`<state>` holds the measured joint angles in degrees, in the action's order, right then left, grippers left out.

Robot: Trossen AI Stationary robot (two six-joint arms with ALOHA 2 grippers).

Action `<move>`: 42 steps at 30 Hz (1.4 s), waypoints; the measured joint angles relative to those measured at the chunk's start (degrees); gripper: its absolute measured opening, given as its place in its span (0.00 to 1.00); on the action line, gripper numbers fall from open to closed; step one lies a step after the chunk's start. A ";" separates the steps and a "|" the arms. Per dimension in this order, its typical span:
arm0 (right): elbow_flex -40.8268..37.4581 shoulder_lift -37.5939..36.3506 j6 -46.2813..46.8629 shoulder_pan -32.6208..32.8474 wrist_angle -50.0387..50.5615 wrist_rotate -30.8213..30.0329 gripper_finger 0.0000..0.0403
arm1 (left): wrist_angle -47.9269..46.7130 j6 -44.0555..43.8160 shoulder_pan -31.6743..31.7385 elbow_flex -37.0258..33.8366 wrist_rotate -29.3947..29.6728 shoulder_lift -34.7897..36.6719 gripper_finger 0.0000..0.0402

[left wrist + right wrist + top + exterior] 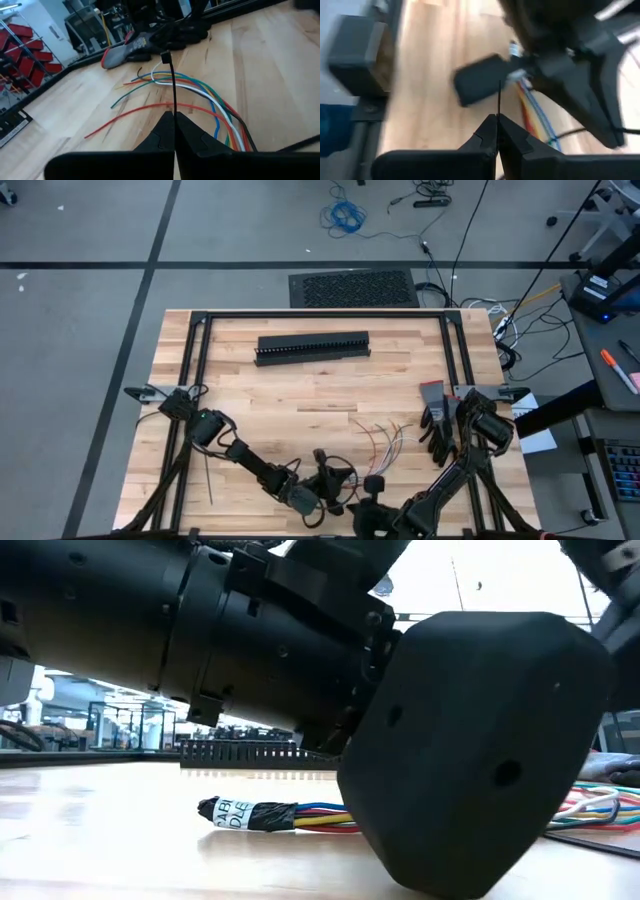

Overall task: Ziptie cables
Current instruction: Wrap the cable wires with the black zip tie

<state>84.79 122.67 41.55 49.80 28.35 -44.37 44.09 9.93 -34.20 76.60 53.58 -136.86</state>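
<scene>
The cables (383, 442) lie loose on the wood near the table's near edge. They are thin coloured wires with splayed ends (200, 92), and one end is wrapped in black tape with a white label (245, 815). Both grippers meet just to the near-left of them. My left gripper (174, 116) (330, 480) is shut on a thin black ziptie (173, 85). My right gripper (497, 119) (368, 485) is shut on a thin black strip (499, 97). I cannot tell whether both hold the same ziptie. Another dark strip (207, 478) lies flat by the left arm. My left gripper pinches the ziptie's strap (174, 107) between its two fingertips. The strap stands straight out past the fingers, above the wires and clear of the table, and ends in the small square head (166, 57). My right gripper pinches a thin black strip (498, 110) between its two fingertips. The strip runs straight on from the fingers toward the left arm and the wires (532, 102). Its far end is lost against the dark arm.
A long black slotted duct (312, 347) lies across the far half of the table. A pair of black-grey work gloves with red-edged cuffs (432, 395) lies right of the wires by the right arm's base. Black frame rails (320, 315) border the table. Bare wood spreads between duct and wires.
</scene>
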 joint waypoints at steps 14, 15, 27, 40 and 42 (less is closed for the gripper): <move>-0.07 -4.87 11.00 -0.12 4.90 0.83 0.00 | 1.01 7.28 -4.03 0.11 8.02 0.11 0.00; -0.07 -5.11 11.02 -0.51 5.03 1.39 0.00 | 1.01 7.38 -4.07 0.11 8.04 0.11 0.00; -18.49 -16.62 7.57 -2.90 -24.51 12.13 0.00 | 1.95 14.49 -5.04 0.15 13.58 0.20 0.00; -43.98 -21.57 9.95 -7.18 -62.27 22.49 0.00 | 2.06 17.73 -2.81 0.11 8.50 0.22 0.00; -43.98 -21.57 8.65 -8.21 -63.76 24.76 0.00 | 2.04 17.94 -2.27 0.11 7.21 0.22 0.00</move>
<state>40.82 101.10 50.21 41.59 -35.40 -19.62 46.13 27.87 -36.48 76.71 60.79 -136.64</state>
